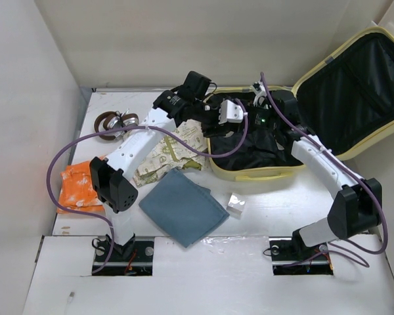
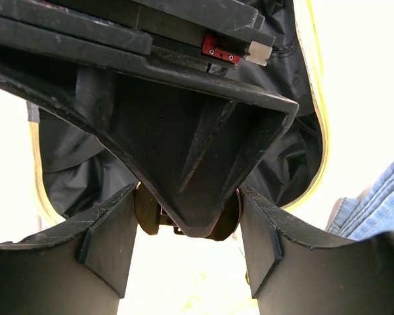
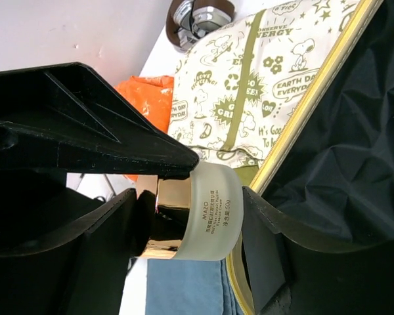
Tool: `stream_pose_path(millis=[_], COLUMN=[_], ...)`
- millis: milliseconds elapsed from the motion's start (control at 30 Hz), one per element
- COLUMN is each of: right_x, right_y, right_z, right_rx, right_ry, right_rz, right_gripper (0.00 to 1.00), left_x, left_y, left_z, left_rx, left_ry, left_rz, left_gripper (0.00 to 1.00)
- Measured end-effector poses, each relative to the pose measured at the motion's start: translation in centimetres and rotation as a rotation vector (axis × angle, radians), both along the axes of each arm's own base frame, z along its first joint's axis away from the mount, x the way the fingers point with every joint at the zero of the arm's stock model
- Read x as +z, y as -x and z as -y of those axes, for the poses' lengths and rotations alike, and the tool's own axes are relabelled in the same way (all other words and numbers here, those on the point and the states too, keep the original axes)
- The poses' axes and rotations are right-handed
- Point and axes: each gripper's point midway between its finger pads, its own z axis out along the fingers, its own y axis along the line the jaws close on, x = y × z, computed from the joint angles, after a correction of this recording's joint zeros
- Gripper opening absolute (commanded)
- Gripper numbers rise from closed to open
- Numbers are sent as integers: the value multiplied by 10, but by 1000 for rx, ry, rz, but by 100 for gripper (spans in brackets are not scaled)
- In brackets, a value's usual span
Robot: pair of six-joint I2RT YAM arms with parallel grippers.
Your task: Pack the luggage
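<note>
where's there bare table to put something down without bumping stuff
Barest: the white table between the pale yellow hard-shell suitcase, the small silver wrapped packet and the right arm's base. Also the near board between both arm bases. Crowded: the left side, with orange packet, cartoon-print fabric pouch, blue-grey folded cloth and left arm.

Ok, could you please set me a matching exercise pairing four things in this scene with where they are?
Things:
1 cream jar
2 orange packet
3 blue cloth
4 luggage

Places:
A far left of the table
B lying open at the right
C inside the right gripper
D near middle, between the arms' bases

Pairs: 1-C, 2-A, 3-D, 4-B
</note>
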Motion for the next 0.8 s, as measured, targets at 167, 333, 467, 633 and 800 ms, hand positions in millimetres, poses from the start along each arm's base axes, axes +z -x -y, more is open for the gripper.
stream_pose_path(millis=[167, 333, 467, 633, 800], right_x=[-4, -12, -36, -69, -86], right_y=[0, -1, -3, -15, -32], right_z=[2, 11, 31, 78, 137], right_rx=[2, -3, -44, -162, -307], right_ry=[-9, -17, 4, 28, 53], right_rz=[-5, -20, -71, -153, -178], right_gripper=[0, 0, 0, 0, 0], left_x=[-5, -10, -5, 1, 14], left_y=[0, -1, -8, -22, -43], left_z=[1, 4, 7, 3, -13], left_rx=[17, 41, 91, 195, 317], left_ry=[-15, -25, -7, 22, 62], left_rz=[-6, -2, 6, -17, -43], left_gripper=[16, 74, 88, 100, 100])
